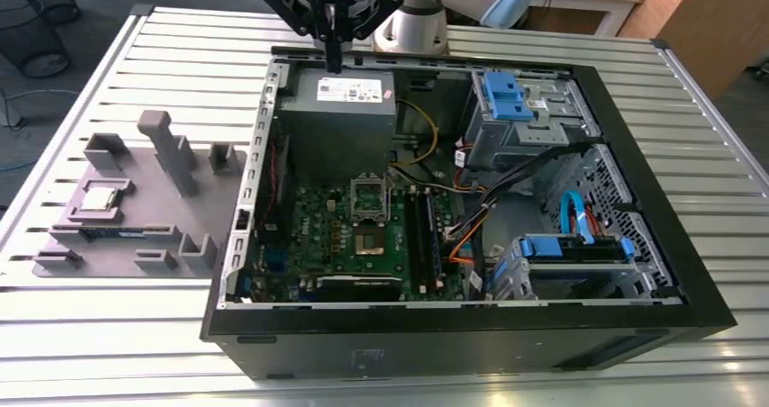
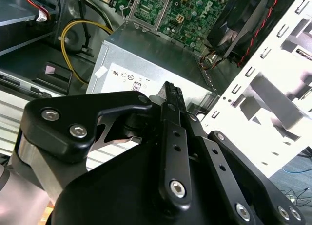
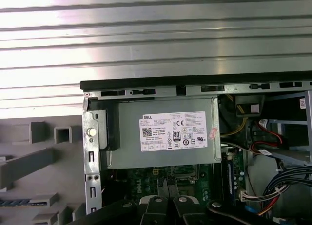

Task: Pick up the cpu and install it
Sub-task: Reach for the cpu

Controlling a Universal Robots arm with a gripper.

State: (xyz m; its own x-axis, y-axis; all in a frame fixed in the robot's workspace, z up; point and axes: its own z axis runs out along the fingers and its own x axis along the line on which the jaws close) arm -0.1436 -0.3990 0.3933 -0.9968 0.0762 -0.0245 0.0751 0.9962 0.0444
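Silver bench [image 1: 96,335], ribbed stripes all over. Black case [image 1: 481,344], green board [image 1: 324,236] inside. Grey supply [image 1: 340,123] wearing a white label [image 1: 348,90]. In the exterior view, nine o'clock from the case: grey tray [image 1: 150,211], dull silvery cpu [image 1: 101,198]. Blue brackets [image 1: 511,96] at one o'clock from the board. Black pincer [image 1: 333,62]. Yellow cable [image 2: 62,45].

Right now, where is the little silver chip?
In the exterior view, the chip lies on the grey tray at the exterior view's left, outside the open computer case, next to a green memory stick.
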